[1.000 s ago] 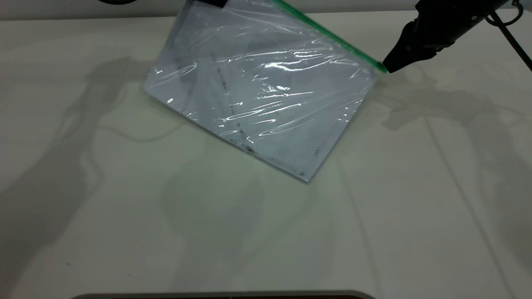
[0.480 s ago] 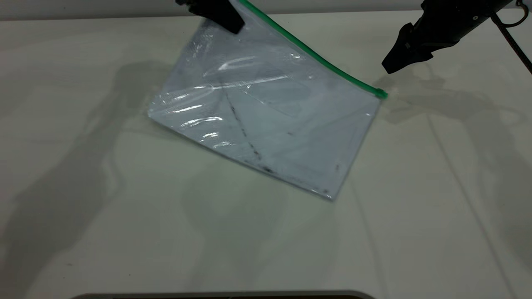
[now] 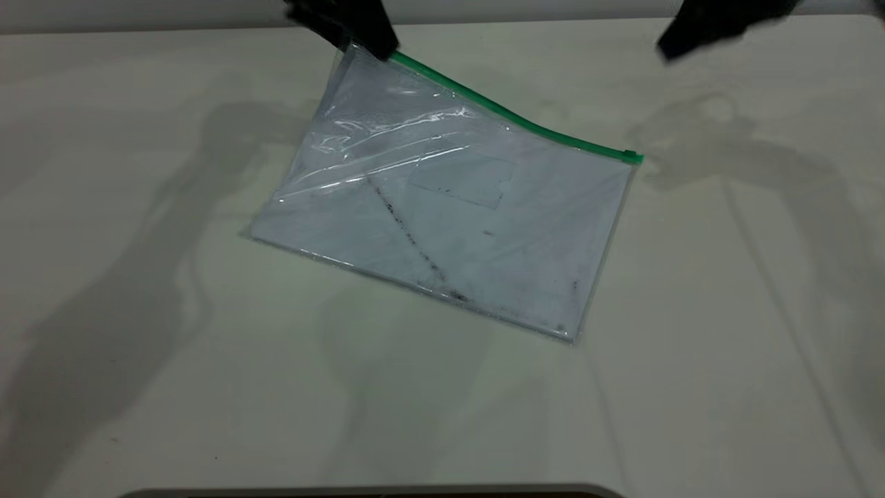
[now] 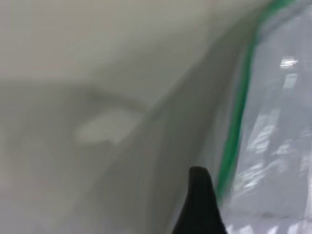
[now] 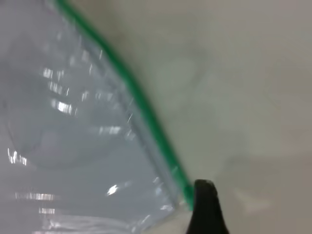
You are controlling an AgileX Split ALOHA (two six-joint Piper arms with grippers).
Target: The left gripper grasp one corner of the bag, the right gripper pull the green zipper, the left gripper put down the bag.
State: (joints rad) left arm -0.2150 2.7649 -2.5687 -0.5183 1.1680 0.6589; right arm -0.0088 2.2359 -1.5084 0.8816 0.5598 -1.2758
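On the pale table (image 3: 726, 332) lies one bag (image 3: 449, 221), and two grippers are in view above its far side. The bag is a flat, clear, rectangular plastic pouch, glossy and wrinkled, with a white sheet inside, a dark diagonal smudge (image 3: 408, 235) across it and one small rectangular pocket (image 3: 462, 178). One thin green zipper (image 3: 511, 121) runs the length of its far long edge, ending in a tiny tab (image 3: 630, 156) at the right-hand corner.

The bag lies skewed near the middle of the table. Its near edge and right end rest on the surface, while the far left corner of the bag (image 3: 356, 52) is raised a little.

The left gripper (image 3: 373, 43), black and tapered, is at that raised corner. Its tip overlaps the plastic there, but most of it is cut off by the frame's top edge, so I cannot tell whether the jaws pinch the plastic or stand apart. The left wrist view shows only one dark finger (image 4: 200, 204) beside the green strip.

The right gripper (image 3: 674, 47) hangs well apart from the bag, above and behind the tab, blurred and mostly cut off. The state of its jaws cannot be told either.
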